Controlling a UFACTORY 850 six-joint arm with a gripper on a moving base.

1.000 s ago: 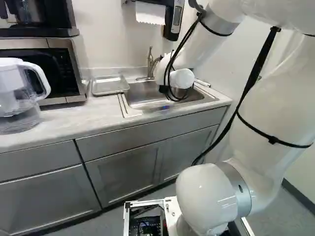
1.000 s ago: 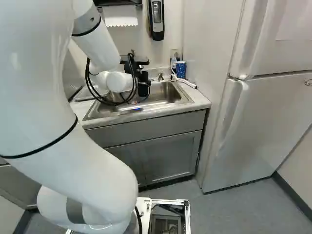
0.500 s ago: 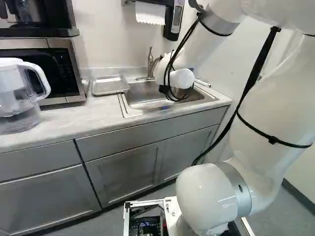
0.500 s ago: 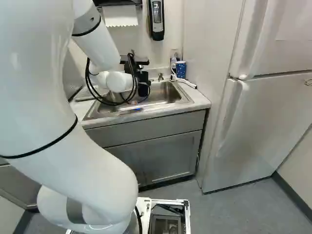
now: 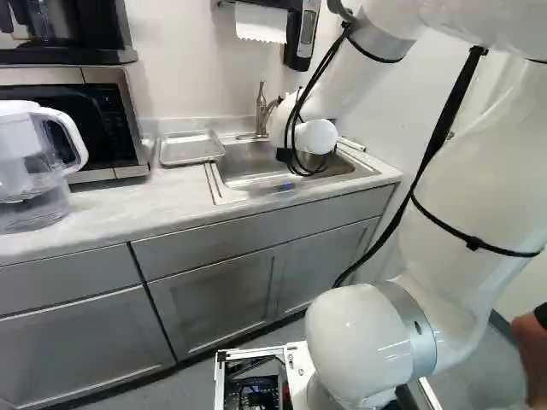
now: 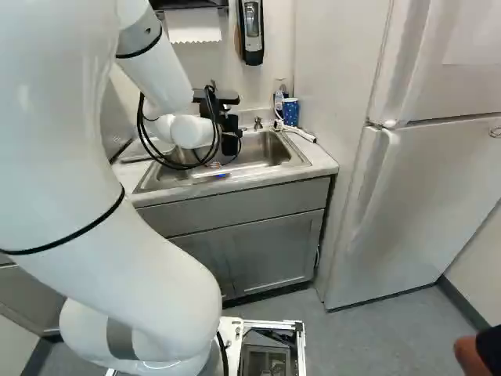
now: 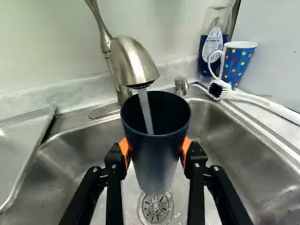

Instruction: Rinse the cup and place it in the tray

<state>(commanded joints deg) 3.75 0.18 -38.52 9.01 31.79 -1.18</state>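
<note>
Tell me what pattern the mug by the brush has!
The mug is blue with colourful dots, clearest in the wrist view.

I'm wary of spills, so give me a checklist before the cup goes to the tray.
1. Pincer shut on cup from both sides: ok.
2. Cup mouth up, over sink: ok.
3. Tap off: not ok, water runs into cup.
4. Cup clean inside: cannot tell, too dark.
5. Tray beside sink: ok.
6. People away: not ok, someone's limb shows at the right of the right base view.
</note>
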